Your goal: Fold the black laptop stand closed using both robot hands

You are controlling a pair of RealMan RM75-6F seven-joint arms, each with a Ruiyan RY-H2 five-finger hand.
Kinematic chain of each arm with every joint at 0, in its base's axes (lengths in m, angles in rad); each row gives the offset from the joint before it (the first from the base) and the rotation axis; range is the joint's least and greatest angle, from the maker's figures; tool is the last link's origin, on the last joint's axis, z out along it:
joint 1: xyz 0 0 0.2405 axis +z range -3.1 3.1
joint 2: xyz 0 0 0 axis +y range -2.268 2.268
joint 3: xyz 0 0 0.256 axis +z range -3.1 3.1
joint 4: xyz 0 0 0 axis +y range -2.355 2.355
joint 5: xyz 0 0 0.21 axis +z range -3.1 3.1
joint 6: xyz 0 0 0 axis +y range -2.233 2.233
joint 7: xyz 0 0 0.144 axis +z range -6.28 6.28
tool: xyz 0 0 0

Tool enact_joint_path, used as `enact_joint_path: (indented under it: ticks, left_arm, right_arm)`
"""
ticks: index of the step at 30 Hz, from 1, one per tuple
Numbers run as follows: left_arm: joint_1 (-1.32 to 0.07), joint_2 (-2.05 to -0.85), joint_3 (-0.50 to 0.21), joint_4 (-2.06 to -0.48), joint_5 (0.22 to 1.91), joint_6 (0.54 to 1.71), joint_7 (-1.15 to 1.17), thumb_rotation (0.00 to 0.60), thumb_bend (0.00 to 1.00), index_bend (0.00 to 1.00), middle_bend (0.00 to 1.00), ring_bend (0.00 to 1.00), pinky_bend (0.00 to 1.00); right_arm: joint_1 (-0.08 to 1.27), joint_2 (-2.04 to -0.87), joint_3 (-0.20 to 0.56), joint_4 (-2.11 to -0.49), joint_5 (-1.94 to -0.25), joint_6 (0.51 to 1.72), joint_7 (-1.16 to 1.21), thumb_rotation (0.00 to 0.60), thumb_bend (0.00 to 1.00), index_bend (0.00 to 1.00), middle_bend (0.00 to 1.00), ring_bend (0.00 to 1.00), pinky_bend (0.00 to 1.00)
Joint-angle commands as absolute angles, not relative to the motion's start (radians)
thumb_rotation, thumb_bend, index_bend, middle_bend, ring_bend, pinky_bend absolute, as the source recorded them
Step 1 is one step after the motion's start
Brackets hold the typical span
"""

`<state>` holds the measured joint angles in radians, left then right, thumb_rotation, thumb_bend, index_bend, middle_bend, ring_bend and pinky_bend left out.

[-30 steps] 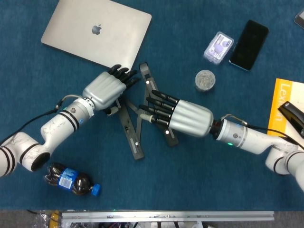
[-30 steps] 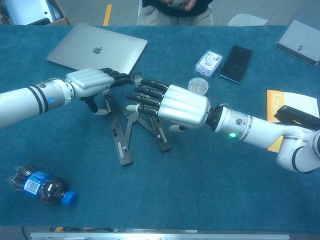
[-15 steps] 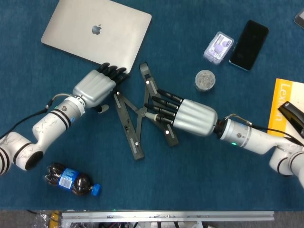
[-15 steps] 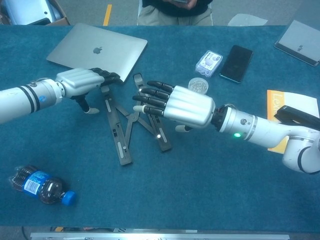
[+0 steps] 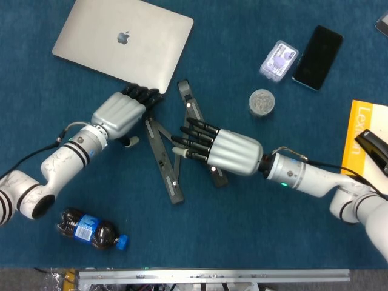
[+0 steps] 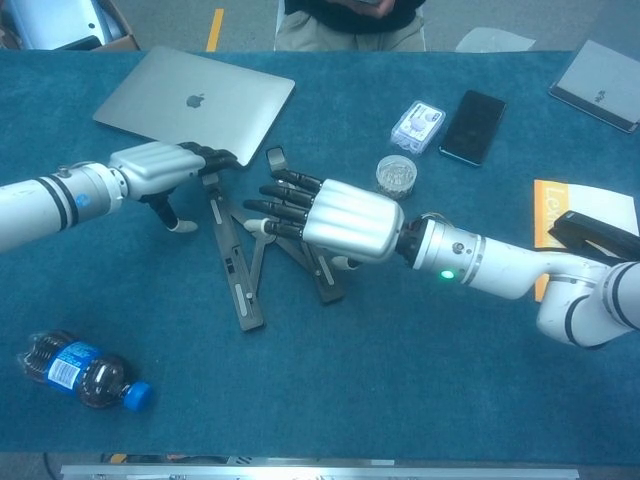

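While both spread hands, left hand [image 5: 119, 113], right hand [image 5: 224, 151], crowd laptop stand [image 5: 163, 160], laptop [image 5: 123, 41] just behind.

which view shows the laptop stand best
The head view: looking straight down, the stand shows both crossed bars and how far they are spread, with the right hand over one. The chest view is oblique, foreshortens it, and that hand hides more.
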<state>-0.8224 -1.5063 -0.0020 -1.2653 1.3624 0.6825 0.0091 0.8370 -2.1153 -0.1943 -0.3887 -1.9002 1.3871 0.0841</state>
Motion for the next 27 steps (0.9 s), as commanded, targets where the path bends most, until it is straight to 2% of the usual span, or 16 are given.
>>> enact_joint_path:
  ticks: [1, 27]
  left_arm:
    - [-0.825, -1.509, -0.004, -1.276, 1.371, 0.681, -0.008, 0.6, 0.26, 0.0, 0.0, 0.0, 0.01]
    - [-0.854, -1.542, -0.018, -1.316, 1.401, 0.668, -0.071, 0.6, 0.26, 0.0, 0.0, 0.0, 0.0]
  right_arm:
    - [0.841, -2.124, -0.193, -0.38, -1.898, 1.383, 0.087, 0.6, 0.0, 0.0, 0.0, 0.0, 0.05]
    - [0.857, -2.192, -0.185, -0.313, -1.877, 1.376, 0.108, 0.6, 0.0, 0.0, 0.0, 0.0, 0.05]
